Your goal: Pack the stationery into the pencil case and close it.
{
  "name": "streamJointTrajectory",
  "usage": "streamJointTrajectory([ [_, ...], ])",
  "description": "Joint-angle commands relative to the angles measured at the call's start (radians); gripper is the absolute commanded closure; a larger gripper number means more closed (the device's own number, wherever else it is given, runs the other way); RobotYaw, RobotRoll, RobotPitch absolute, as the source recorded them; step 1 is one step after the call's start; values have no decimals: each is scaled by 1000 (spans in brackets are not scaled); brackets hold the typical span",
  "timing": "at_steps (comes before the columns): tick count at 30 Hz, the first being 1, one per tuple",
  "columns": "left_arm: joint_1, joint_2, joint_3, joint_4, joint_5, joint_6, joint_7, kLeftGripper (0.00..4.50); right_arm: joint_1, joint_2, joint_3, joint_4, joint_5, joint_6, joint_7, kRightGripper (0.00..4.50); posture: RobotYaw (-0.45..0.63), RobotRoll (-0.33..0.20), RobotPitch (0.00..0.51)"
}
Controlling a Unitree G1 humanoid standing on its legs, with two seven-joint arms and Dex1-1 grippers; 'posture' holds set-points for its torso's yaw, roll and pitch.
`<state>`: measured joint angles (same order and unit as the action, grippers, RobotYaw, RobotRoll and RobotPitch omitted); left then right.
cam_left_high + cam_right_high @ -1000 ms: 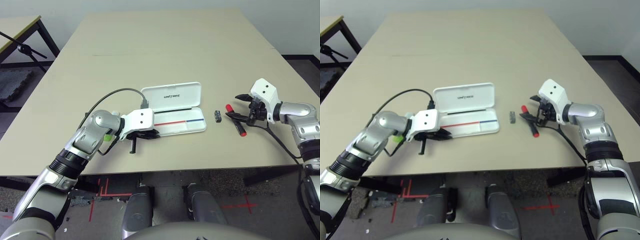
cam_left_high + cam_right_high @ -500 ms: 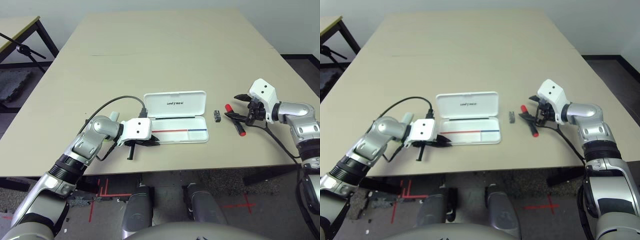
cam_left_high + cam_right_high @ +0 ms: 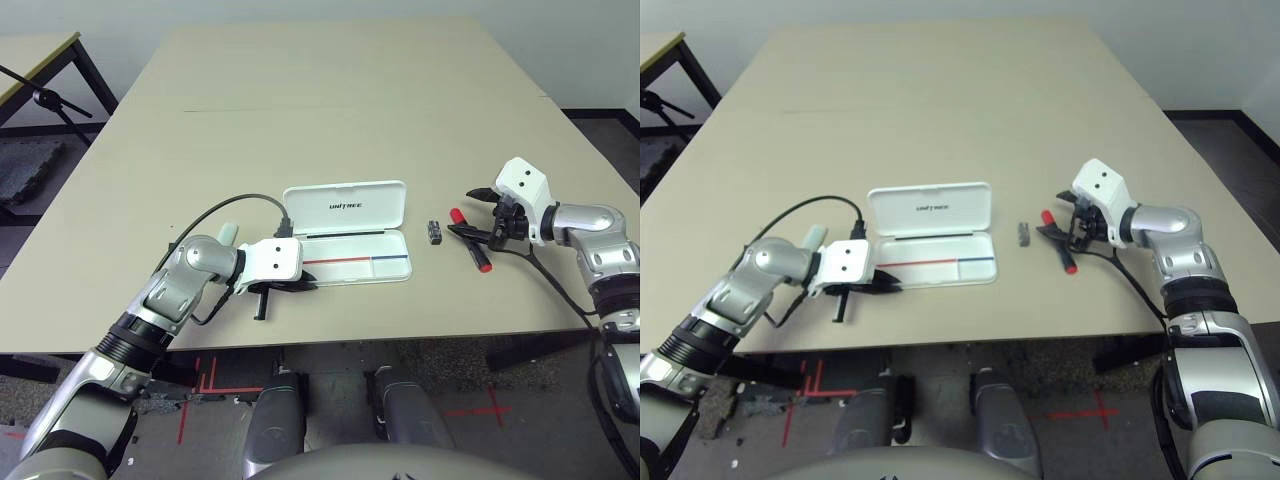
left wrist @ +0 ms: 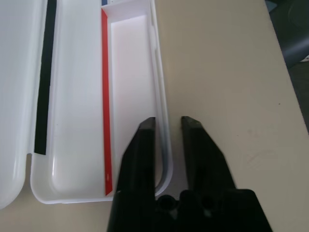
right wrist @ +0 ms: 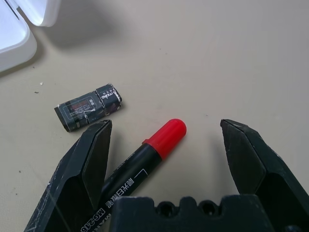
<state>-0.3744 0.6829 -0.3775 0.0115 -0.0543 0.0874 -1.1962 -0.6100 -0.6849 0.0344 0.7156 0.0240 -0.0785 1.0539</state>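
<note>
A: What's around the pencil case [image 3: 350,232]?
B: It lies open mid-counter [image 3: 350,90]; the grey block [image 3: 434,232] and red-capped marker [image 3: 471,240] sit to its right.
A: The pincers?
B: Right pincer [image 5: 169,140] wide apart, straddling the marker. Left pincer [image 4: 168,124] slightly parted at the case's end, its wrist view showing the red stripe

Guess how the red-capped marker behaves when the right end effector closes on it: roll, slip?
The marker looks round and smooth, lying flat, so it probably rolls if nudged. Likely stiff and light. The right end effector straddles it with its jaws wide, so an off-centre close might skid it.
</note>
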Motion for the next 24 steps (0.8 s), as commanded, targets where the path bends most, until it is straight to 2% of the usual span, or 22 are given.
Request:
streamJointTrajectory([
  [1, 23, 20, 10, -66, -2, 35, -4, 2192, -13, 8, 12, 23, -6, -15, 4, 0, 48, 0, 98],
  [5, 46, 40, 31, -151, -25, 71, -9, 659, -20, 15, 13, 35, -7, -23, 3, 0, 49, 0, 92],
  [7, 55, 54, 46, -190, -40, 89, -10, 34, -23, 17, 12, 37, -6, -25, 4, 0, 49, 0, 92],
  [13, 50, 71, 148, -286, -137, 151, 10, 34, -4, 4, -48, -67, 92, 40, 65, 0, 51, 0, 90],
  [19, 23, 73, 233, -333, -212, 205, 33, 34, 25, -18, -108, -194, 179, 158, 58, 0, 43, 0, 94],
  [24, 14, 77, 249, -362, -241, 231, 40, 34, 37, -36, -131, -316, 218, 374, -6, 0, 36, 0, 96],
])
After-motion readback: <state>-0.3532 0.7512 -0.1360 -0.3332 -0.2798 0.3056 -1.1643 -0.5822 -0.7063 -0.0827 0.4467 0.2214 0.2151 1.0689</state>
